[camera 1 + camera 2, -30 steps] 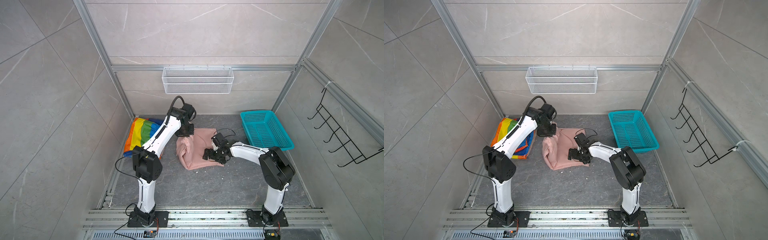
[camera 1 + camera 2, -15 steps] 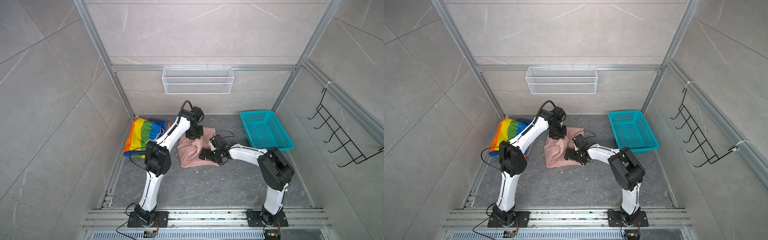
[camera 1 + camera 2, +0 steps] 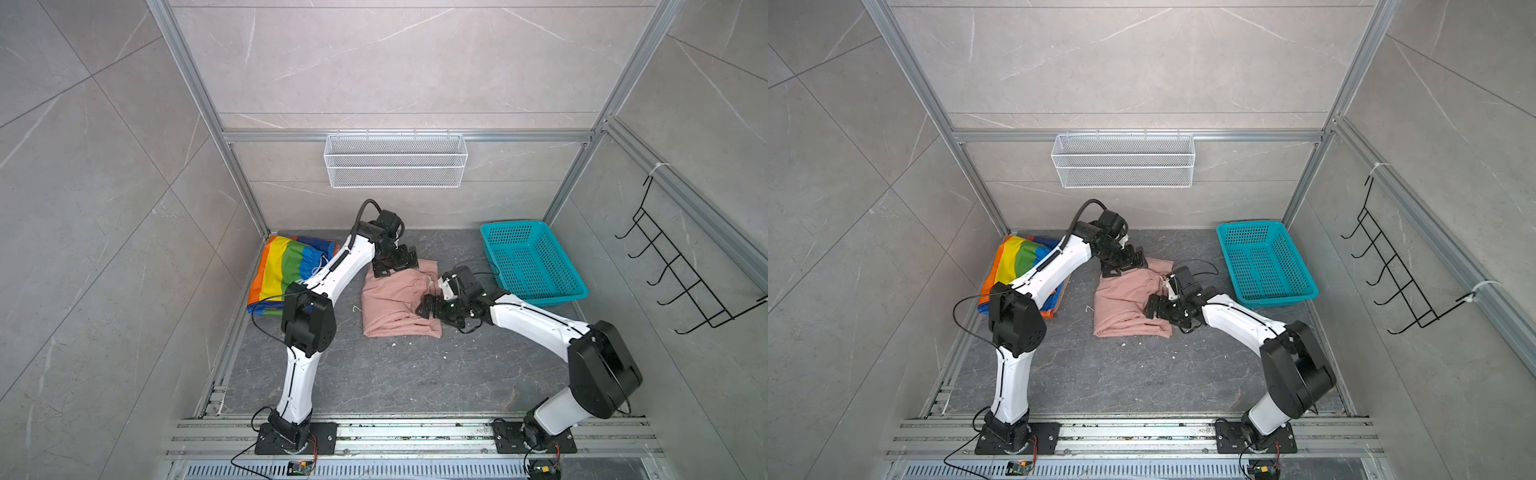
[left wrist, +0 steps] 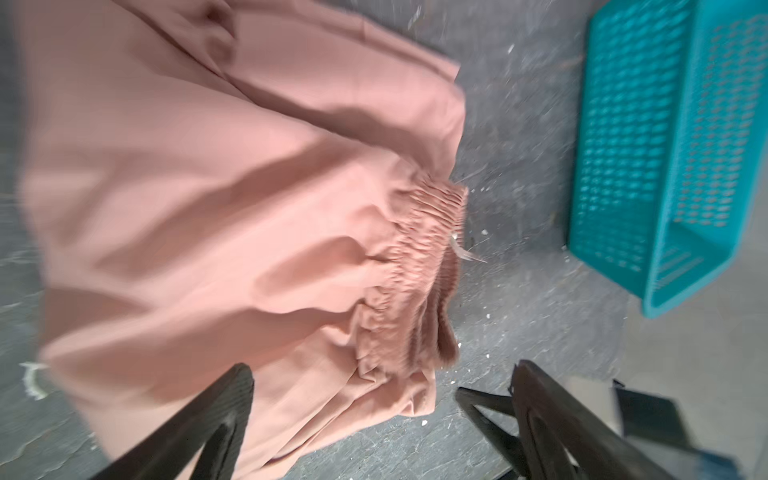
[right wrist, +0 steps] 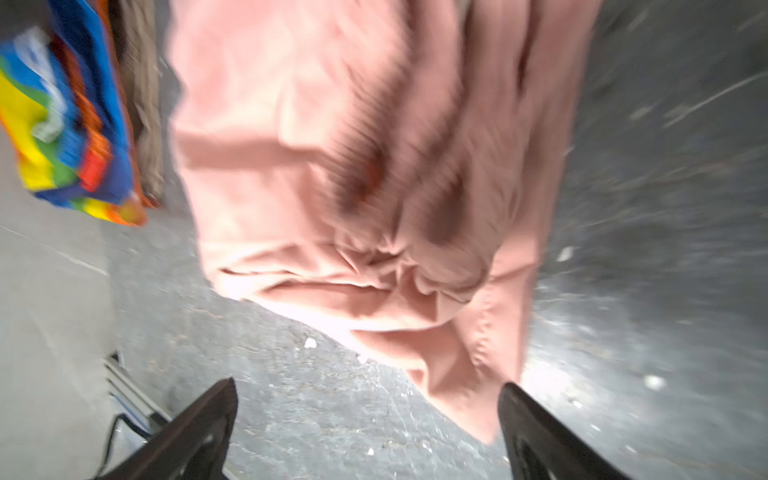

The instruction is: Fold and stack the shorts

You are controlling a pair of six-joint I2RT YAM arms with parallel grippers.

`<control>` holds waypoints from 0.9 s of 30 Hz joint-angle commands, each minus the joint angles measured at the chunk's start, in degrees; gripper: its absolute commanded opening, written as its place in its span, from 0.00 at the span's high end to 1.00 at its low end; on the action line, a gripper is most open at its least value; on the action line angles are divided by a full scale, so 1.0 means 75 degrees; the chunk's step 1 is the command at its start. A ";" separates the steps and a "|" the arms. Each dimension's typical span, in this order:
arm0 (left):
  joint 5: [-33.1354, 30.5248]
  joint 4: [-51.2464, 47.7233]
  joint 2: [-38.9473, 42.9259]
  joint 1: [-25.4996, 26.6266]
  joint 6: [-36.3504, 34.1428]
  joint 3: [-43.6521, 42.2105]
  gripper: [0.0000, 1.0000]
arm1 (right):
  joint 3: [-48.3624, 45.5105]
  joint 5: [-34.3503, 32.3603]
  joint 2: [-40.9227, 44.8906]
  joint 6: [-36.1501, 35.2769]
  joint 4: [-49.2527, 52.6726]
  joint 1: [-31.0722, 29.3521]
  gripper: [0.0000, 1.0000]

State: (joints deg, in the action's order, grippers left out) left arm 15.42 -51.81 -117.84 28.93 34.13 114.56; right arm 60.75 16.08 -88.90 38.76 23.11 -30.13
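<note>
Top views, both: item one, the dusty pink soft shorts (image 3: 395, 303), folded to a rough rectangle, flat on the dark stone-look floor (image 3: 395, 374) at frame centre. Item two, the rainbow-striped shiny shorts (image 3: 286, 266), centre left against the wall, well apart from the pink pair. Item three, a teal perforated plastic basket (image 3: 540, 297), centre right. My left gripper (image 3: 397, 264) sits over the pink bundle's upper edge, my right gripper (image 3: 436, 309) over its right edge. Left wrist view, blurred: left gripper (image 4: 381, 370) with jaws spread wide and gripping nothing, the gathered elastic waistband (image 4: 415, 270) just ahead, a pale drawstring end (image 4: 467, 254) beside it. Right wrist view, also blurred: right gripper (image 5: 368, 386) equally wide and empty, a loose pink corner close to one finger. At upper left a beige-brown fabric edge (image 5: 143, 104) lies against the rainbow pair, so I judge the stack is forming there. Hazards noted: the waistband layers gape, so a pinch on the top layer alone would pull the fold open on the way to the stack. The drawstring could catch on a finger. Both arms crowd one small bundle and could knock each other.
</note>
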 commanded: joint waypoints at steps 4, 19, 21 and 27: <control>0.1327 0.4223 0.2902 -0.0674 0.2286 -0.4293 0.01 | 0.1409 0.0056 -0.0338 -0.0100 0.0726 0.0205 0.01; 0.0893 0.7608 0.3396 -0.0043 0.4098 -0.9176 0.01 | 0.3206 0.0764 -0.3695 0.0311 -0.0239 0.0126 0.01; 0.0796 0.7684 0.3407 -0.0045 0.4136 -0.9645 0.00 | 0.3232 0.0597 -0.4069 0.0021 -0.0070 0.0232 0.01; 0.0762 0.8014 0.3398 -0.0038 0.4250 -1.0665 0.01 | 0.3273 0.0763 -0.4444 -0.0600 0.0085 0.0503 0.01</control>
State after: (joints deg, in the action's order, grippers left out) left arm 22.68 11.38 -91.11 28.62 64.62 38.57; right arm 85.19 23.75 -120.05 38.37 19.94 -27.35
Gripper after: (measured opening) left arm 0.993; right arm 0.992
